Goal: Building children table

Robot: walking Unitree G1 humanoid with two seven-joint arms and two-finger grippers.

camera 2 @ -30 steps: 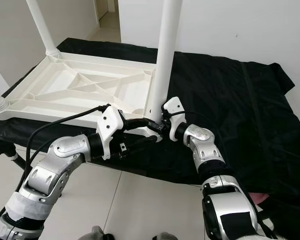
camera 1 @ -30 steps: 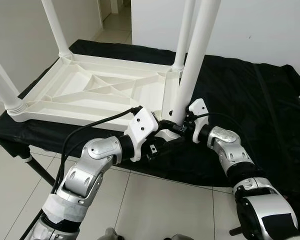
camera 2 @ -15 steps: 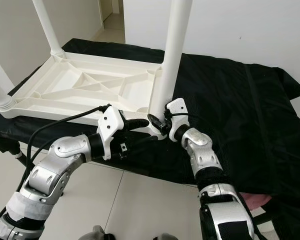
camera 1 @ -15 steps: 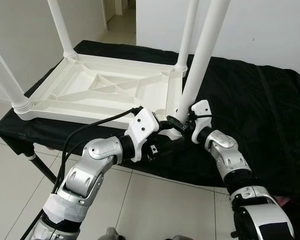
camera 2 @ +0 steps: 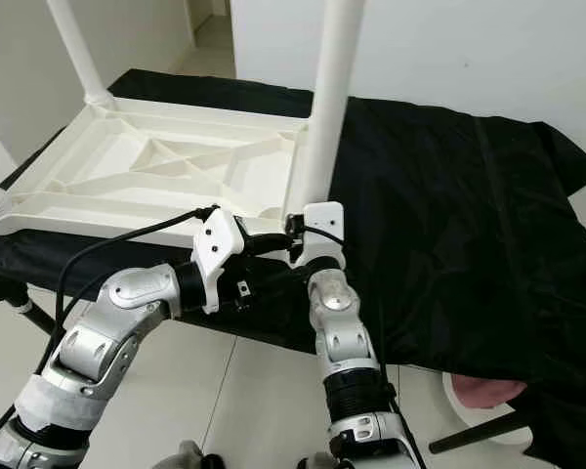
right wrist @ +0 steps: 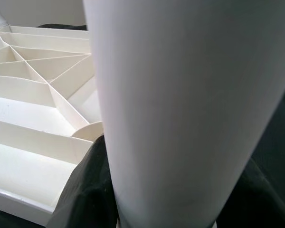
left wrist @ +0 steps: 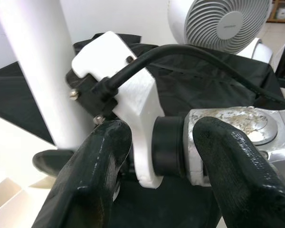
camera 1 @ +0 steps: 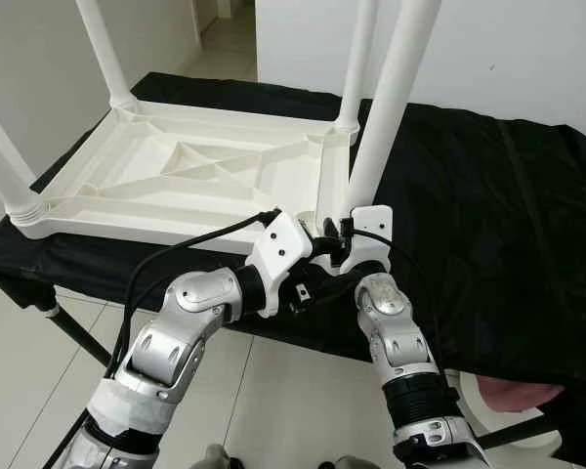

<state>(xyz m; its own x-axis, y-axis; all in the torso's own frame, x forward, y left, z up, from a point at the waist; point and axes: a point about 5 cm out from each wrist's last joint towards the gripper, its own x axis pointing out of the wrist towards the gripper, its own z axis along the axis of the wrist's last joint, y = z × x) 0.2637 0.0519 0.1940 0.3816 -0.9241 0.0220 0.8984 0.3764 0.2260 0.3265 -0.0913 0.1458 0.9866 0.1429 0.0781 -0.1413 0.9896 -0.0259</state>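
The white plastic children's table point(camera 1: 176, 176) lies upside down on a black cloth, its legs pointing up. My right gripper point(camera 1: 338, 234) is shut on the base of the near right leg point(camera 1: 386, 107), where it meets the table's corner. In the right wrist view that leg point(right wrist: 180, 104) stands between the black fingers point(right wrist: 83, 194). Just left of this corner, my left gripper point(camera 1: 317, 256) is open. Its fingers point(left wrist: 99, 161) sit either side of the right arm's wrist without clamping it.
Three other legs stand up: far left point(camera 1: 98, 49), near left point(camera 1: 5, 161), far right point(camera 1: 356, 59). The black cloth point(camera 1: 488, 195) covers a large table. There is a white fan point(left wrist: 218, 23), a pink object point(camera 1: 513, 391) on the tiled floor, and a wall behind.
My right arm has swung from the right of the leg to straight in front of it, its wrist turned around the leg base. The left arm holds its place.
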